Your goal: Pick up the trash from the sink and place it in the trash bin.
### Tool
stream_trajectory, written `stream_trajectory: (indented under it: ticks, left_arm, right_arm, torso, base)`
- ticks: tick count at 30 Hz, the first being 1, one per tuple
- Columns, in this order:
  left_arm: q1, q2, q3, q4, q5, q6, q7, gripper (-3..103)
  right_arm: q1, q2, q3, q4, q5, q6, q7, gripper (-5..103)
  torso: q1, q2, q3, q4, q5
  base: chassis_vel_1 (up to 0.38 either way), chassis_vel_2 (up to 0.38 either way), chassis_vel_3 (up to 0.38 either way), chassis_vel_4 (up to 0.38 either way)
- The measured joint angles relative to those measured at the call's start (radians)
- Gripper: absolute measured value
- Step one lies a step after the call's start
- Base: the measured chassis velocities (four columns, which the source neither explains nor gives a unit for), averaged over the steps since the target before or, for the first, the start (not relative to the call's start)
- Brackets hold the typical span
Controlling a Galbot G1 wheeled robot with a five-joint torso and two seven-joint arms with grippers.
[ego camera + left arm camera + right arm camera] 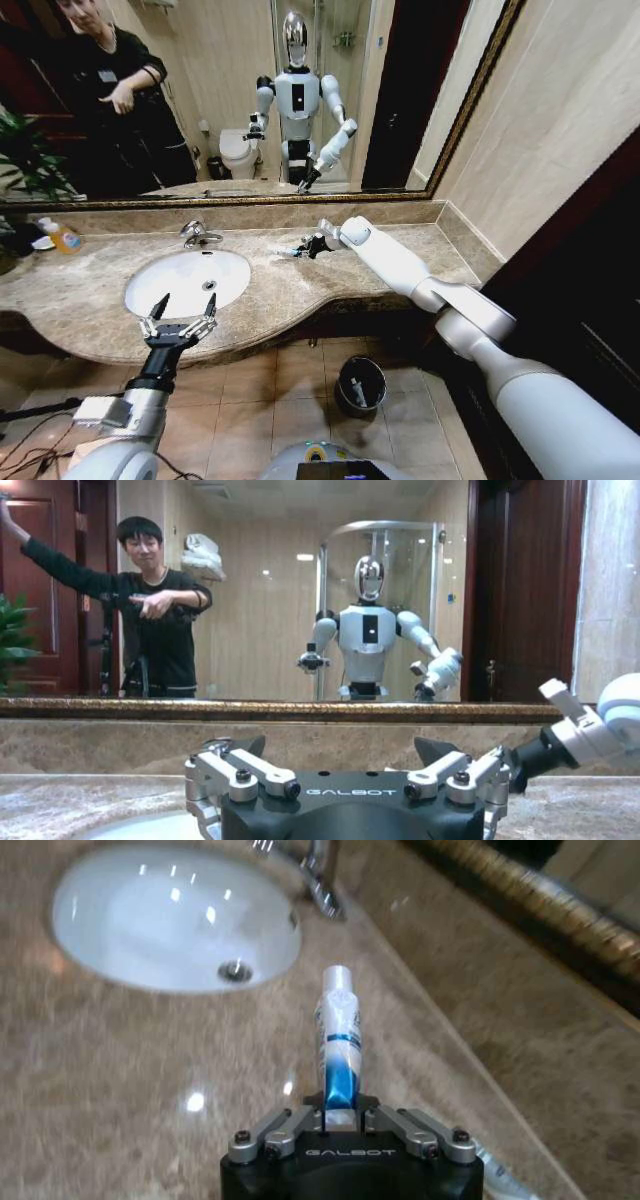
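Down on the floor sits the trash bin (360, 385), close to the robot. Above it, the left gripper (180, 318) hangs wide open by the sink (150, 290). Farther back over the counter (400, 255), the right gripper (341, 1119) pinches a white and blue tube (337, 1036) by its end. Such a small pinch might let it slip and drop before the bin.
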Motion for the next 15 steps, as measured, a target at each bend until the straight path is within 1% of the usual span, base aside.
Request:
stream_trajectory:
  ticks: [1,2,4,5,6,8,9,10,11,12,13,14,15]
  left_arm:
    - [0.000,0.000,0.000,0.000,0.000,0.000,0.000,100]
    - [0.000,0.000,0.000,0.000,0.000,0.000,0.000,100]
    - [0.000,0.000,0.000,0.000,0.000,0.000,0.000,100]
    - [0.000,0.000,0.000,0.000,0.000,0.000,0.000,100]
    - [0.000,0.000,0.000,0.000,0.000,0.000,0.000,100]
    - [0.000,0.000,0.000,0.000,0.000,0.000,0.000,100]
    - [0.000,0.000,0.000,0.000,0.000,0.000,0.000,100]
    - [0.000,0.000,0.000,0.000,0.000,0.000,0.000,100]
    - [0.000,0.000,0.000,0.000,0.000,0.000,0.000,100]
    - [0.000,0.000,0.000,0.000,0.000,0.000,0.000,100]
    - [0.000,0.000,0.000,0.000,0.000,0.000,0.000,100]
    - [0.000,0.000,0.000,0.000,0.000,0.000,0.000,100]
    - [0.000,0.000,0.000,0.000,0.000,0.000,0.000,100]
  right_arm:
    - [-0.010,-0.017,0.000,0.035,0.035,-0.011,0.024,17]
    - [-0.010,-0.017,0.000,0.035,0.035,-0.011,0.024,17]
    - [-0.050,-0.067,0.005,0.157,0.139,-0.035,0.133,16]
    - [-0.050,-0.067,0.005,0.157,0.139,-0.035,0.133,16]
    - [-0.068,-0.084,0.014,0.202,0.176,-0.040,0.184,16]
    - [-0.116,-0.124,0.050,0.313,0.287,-0.062,0.323,15]
    - [-0.116,-0.124,0.050,0.313,0.287,-0.062,0.323,15]
    - [-0.137,-0.141,0.071,0.361,0.341,-0.075,0.392,15]
    - [-0.150,-0.150,0.087,0.390,0.375,-0.080,0.433,15]
    - [-0.150,-0.150,0.087,0.390,0.375,-0.080,0.433,15]
    - [-0.163,-0.158,0.102,0.413,0.401,-0.082,0.467,15]
    - [-0.195,-0.184,0.146,0.469,0.453,-0.082,0.538,15]
    - [-0.209,-0.197,0.162,0.488,0.468,-0.082,0.562,15]
  torso:
    - [0.000,0.000,0.000,-0.0001,0.0000]
    - [0.000,0.000,0.000,-0.0001,0.0000]
    - [0.000,0.000,0.000,0.0001,0.0001]
    - [0.000,0.000,0.000,0.0001,0.0001]
    - [0.000,0.000,0.000,0.0000,0.0000]
    - [0.000,0.000,0.000,0.0000,0.0002]
    - [0.000,0.000,0.000,0.0000,0.0002]
    - [0.000,0.000,0.000,0.0000,0.0000]
    - [0.000,0.000,0.000,-0.0001,0.0002]
    - [0.000,0.000,0.000,-0.0001,0.0002]
    - [0.000,0.000,0.000,0.0000,0.0000]
    - [0.000,0.000,0.000,0.0002,0.0001]
    - [0.000,0.000,0.000,0.0002,0.0001]
  base:
    - [0.000,0.000,0.000,0.000]
    - [0.000,0.000,0.000,0.000]
    - [0.000,0.000,0.000,0.000]
    - [0.000,0.000,0.000,0.000]
    - [0.000,0.000,0.000,0.000]
    - [0.000,0.000,0.000,0.000]
    - [0.000,0.000,0.000,0.000]
    - [0.000,0.000,0.000,0.000]
    - [0.000,0.000,0.000,0.000]
    - [0.000,0.000,0.000,0.000]
    - [0.000,0.000,0.000,0.000]
    - [0.000,0.000,0.000,0.000]
    - [0.000,0.000,0.000,0.000]
